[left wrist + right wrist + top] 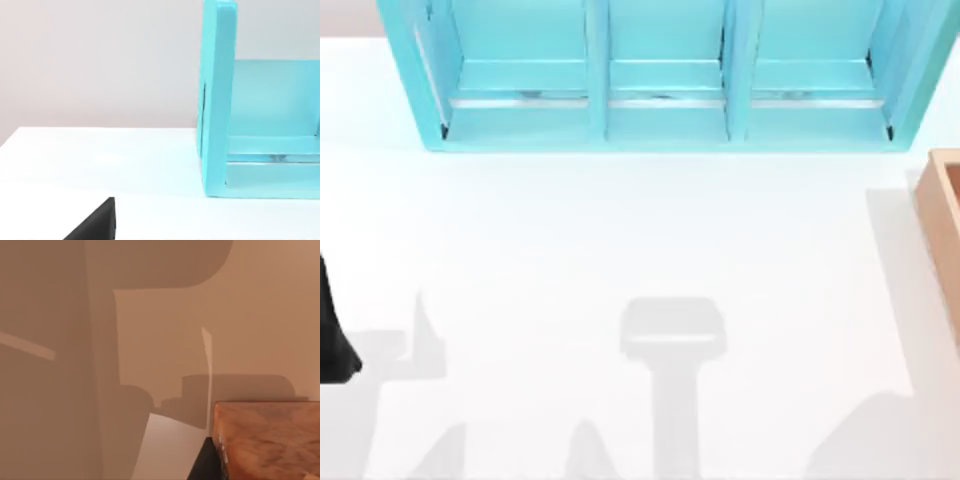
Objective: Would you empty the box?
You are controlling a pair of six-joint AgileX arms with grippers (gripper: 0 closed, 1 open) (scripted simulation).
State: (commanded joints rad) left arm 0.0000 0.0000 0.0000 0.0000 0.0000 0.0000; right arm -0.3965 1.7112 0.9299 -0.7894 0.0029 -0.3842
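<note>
The box (935,215) is light tan with a reddish-brown inside and sits at the table's right edge, cut off by the top view's border, so its contents are hidden. In the right wrist view, flat tan surfaces (250,315) with shadows lie close ahead. A reddish-brown wood-grained corner (270,440) juts in beside a black part of my right gripper (202,465). I cannot tell whether that corner belongs to the box or to something in it. My left arm (335,340) rests at the table's left edge. A black part of my left gripper (95,222) hangs just above the white table.
A big turquoise shelf unit (660,110) with three compartments stands along the back of the white table (620,230). Its side wall (217,100) rises ahead of my left gripper. Grey shadows fall across the front of the table.
</note>
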